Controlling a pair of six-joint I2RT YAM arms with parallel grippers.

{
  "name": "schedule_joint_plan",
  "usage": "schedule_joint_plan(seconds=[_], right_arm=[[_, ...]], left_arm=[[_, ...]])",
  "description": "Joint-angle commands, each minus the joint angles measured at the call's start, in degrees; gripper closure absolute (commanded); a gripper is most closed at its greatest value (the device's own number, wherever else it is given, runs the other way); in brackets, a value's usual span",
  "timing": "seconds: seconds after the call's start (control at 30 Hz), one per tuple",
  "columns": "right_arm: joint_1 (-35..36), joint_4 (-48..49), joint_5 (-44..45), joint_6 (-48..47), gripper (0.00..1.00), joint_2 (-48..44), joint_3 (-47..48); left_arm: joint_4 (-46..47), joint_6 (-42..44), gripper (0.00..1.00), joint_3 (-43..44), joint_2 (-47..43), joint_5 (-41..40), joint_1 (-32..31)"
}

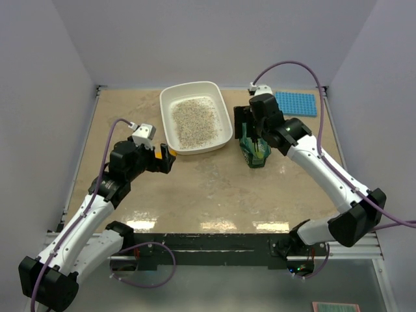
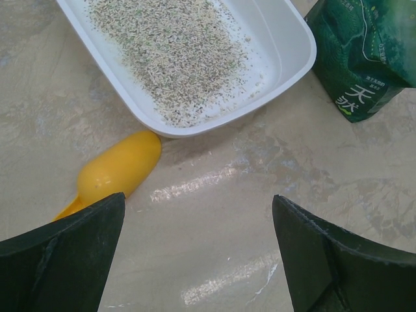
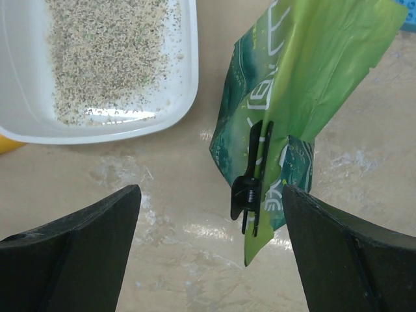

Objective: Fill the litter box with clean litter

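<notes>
The white litter box [image 1: 224, 117] stands at the back centre with a layer of beige-grey litter [image 1: 194, 120] in it. It also shows in the left wrist view [image 2: 289, 42] with the litter [image 2: 169, 52], and in the right wrist view [image 3: 188, 78] with the litter [image 3: 104, 58]. My left gripper [image 1: 168, 158] is open and empty [image 2: 198, 253], just in front of the box's near left corner, beside an orange-yellow scoop [image 2: 120, 166] lying on the table. My right gripper [image 1: 255, 138] is open [image 3: 211, 247], above a green bag [image 3: 305, 78] closed with a black clip [image 3: 252, 179].
The green bag [image 1: 255, 153] stands upright just right of the box's near right corner. A blue studded mat [image 1: 296, 103] lies at the back right. White walls enclose the table on the left, back and right.
</notes>
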Motion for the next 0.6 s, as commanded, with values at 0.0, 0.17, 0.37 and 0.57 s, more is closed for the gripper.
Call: schedule_joint_plan(seconds=[0.0, 0.17, 0.37, 0.57], right_arm=[[1.5, -1.3, 5.9, 4.7, 0.08, -0.5, -0.8], [3.5, -4.1, 9.3, 8.1, 0.13, 0.6, -0.4], [7.2, -6.8, 14.9, 11.9, 0.13, 2.5, 0.1], [7.3, -6.3, 17.4, 13.8, 0.20, 2.1, -1.1]], left_arm=[[-0.2, -0.3, 0.00, 0.7, -1.0, -1.0, 0.4], [-0.1, -0.7, 0.00, 0.6, -1.9, -0.2, 0.4], [0.1, -1.1, 0.00, 0.4, -2.7, 0.9, 0.4], [0.0, -1.4, 0.00, 0.3, -3.1, 1.3, 0.3]])
